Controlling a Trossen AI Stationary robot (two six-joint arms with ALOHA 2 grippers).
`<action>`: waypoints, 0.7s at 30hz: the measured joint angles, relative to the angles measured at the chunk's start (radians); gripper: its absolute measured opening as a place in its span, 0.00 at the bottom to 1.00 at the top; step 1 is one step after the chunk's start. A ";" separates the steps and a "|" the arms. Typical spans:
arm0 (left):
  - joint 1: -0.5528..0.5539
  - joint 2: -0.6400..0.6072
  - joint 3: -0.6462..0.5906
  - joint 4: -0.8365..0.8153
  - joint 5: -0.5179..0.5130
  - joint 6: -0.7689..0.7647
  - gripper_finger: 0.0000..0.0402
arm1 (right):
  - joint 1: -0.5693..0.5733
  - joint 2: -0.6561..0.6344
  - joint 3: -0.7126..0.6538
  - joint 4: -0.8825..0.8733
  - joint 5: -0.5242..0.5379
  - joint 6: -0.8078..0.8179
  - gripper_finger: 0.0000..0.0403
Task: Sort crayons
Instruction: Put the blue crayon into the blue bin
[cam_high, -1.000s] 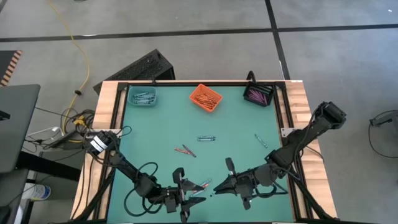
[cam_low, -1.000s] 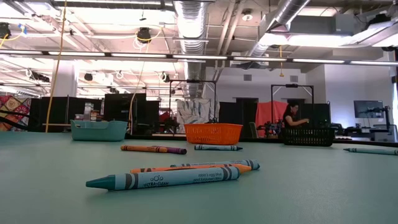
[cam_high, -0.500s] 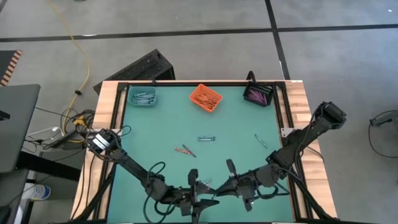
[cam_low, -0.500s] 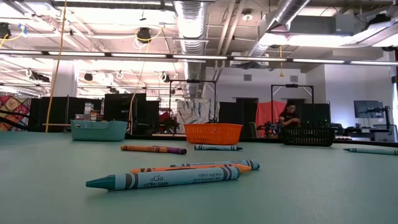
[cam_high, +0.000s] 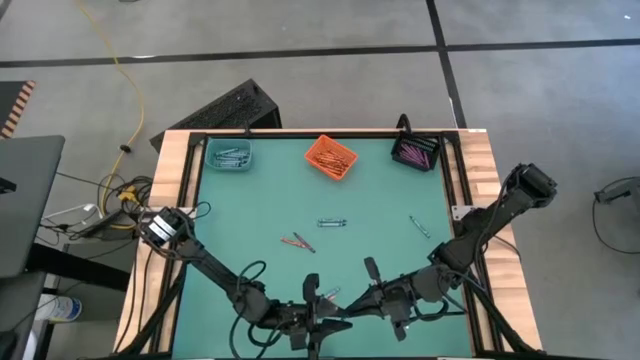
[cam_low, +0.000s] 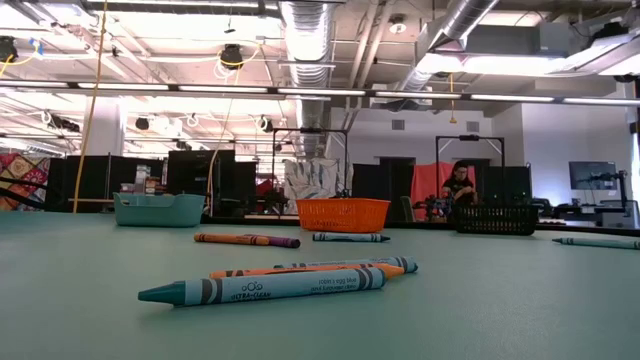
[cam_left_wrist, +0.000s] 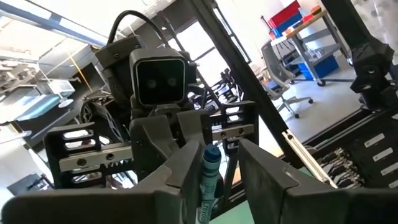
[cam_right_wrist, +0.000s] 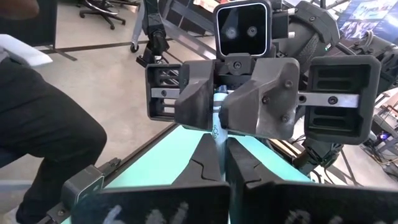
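While the two dark arms meet nose to nose at the green worktop's (cam_high: 260, 210) near edge, the right gripper is clenched on a thin blue-green wax crayon (cam_left_wrist: 208, 177) whose other end sits between the left gripper's closing fingers, seemingly a handover toward the bins.

1. You are seeing the blue tip and some of the body of the thin blue-grey wax crayon (cam_left_wrist: 210, 163) in the left wrist view; the left gripper (cam_left_wrist: 214, 167) is hiding part of its body.
2. The right gripper (cam_right_wrist: 216, 163) is covering its lower end.
3. The bin contents are looking too small overhead to count.
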 joint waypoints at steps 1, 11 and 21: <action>-0.003 0.000 0.000 0.000 -0.004 0.008 0.22 | 0.002 0.000 0.000 0.000 0.000 -0.001 0.00; -0.019 0.000 0.000 0.004 -0.035 0.064 0.08 | 0.009 0.000 0.000 -0.001 0.003 -0.008 0.00; -0.018 0.000 0.000 -0.043 -0.024 0.064 0.01 | 0.006 0.000 0.000 -0.046 0.003 0.034 0.03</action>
